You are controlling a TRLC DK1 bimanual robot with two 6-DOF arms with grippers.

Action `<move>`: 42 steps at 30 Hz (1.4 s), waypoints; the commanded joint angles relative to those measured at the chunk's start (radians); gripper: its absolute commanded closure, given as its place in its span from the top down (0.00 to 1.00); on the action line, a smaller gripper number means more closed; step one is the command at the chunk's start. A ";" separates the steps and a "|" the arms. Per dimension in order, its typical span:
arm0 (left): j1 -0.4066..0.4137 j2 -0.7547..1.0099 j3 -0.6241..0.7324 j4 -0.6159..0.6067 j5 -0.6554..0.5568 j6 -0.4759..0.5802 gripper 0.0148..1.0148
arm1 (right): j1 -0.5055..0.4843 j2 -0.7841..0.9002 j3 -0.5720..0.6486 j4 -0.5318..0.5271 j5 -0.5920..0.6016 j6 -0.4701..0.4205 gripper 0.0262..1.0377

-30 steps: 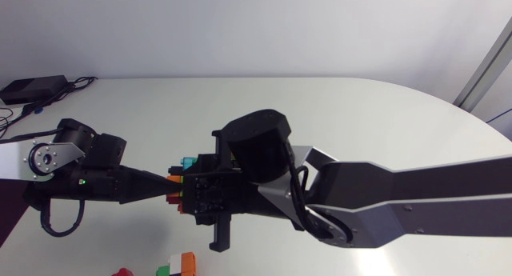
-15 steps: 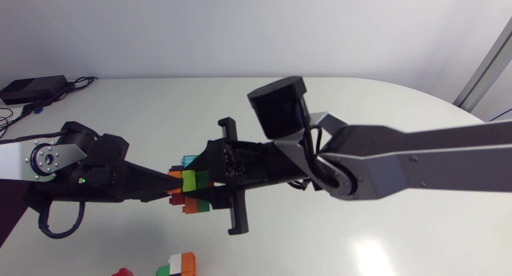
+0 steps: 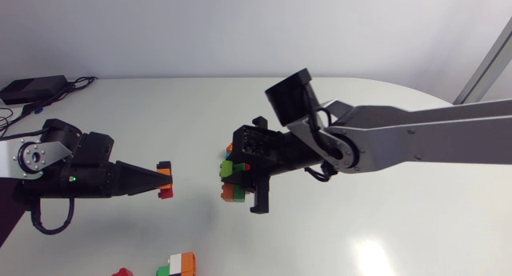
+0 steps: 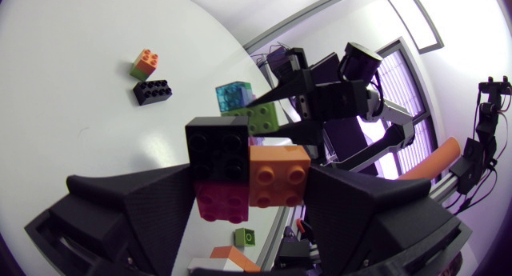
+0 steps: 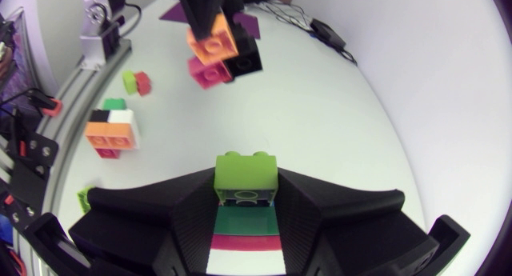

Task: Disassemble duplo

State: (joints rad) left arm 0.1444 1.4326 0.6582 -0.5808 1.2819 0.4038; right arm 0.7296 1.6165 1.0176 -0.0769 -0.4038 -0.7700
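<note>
Two duplo pieces hang well apart over the table (image 3: 384, 228) in the head view. My left gripper (image 3: 158, 181) is clamped on a small cluster (image 3: 165, 170), and my right gripper (image 3: 234, 178) pinches a taller stack (image 3: 229, 170). The left wrist view makes out the small cluster's colours — a black brick (image 4: 218, 148), an orange brick (image 4: 278, 174) and a magenta brick (image 4: 222, 202), squeezed from both sides. The right wrist view shows a lime brick (image 5: 246, 172) topping a dark green brick (image 5: 246, 218) between its fingers — and, beyond them, loose bricks (image 5: 112, 130) lying on the table.
</note>
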 commanded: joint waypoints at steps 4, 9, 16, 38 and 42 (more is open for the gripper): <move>0.037 0.005 0.021 -0.004 -0.009 0.036 0.39 | 0.062 0.137 0.058 0.040 0.258 0.008 0.34; 0.047 0.043 0.023 0.114 -0.124 -0.022 0.39 | 0.067 0.152 0.065 0.040 0.289 0.008 0.34; -0.057 0.038 -0.028 0.340 -0.452 -0.141 0.39 | 0.067 0.151 0.064 0.040 0.296 0.006 0.34; -0.365 0.201 0.109 0.141 -1.328 -0.092 0.40 | 0.073 0.138 0.050 0.042 0.321 0.003 0.34; -0.358 0.232 0.121 0.141 -1.331 -0.099 0.54 | 0.073 0.137 0.050 0.042 0.321 0.005 0.34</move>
State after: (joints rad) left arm -0.2234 1.6257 0.7620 -0.4313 -0.0383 0.3195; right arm 0.7933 1.7588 1.0626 -0.0460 -0.0956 -0.7704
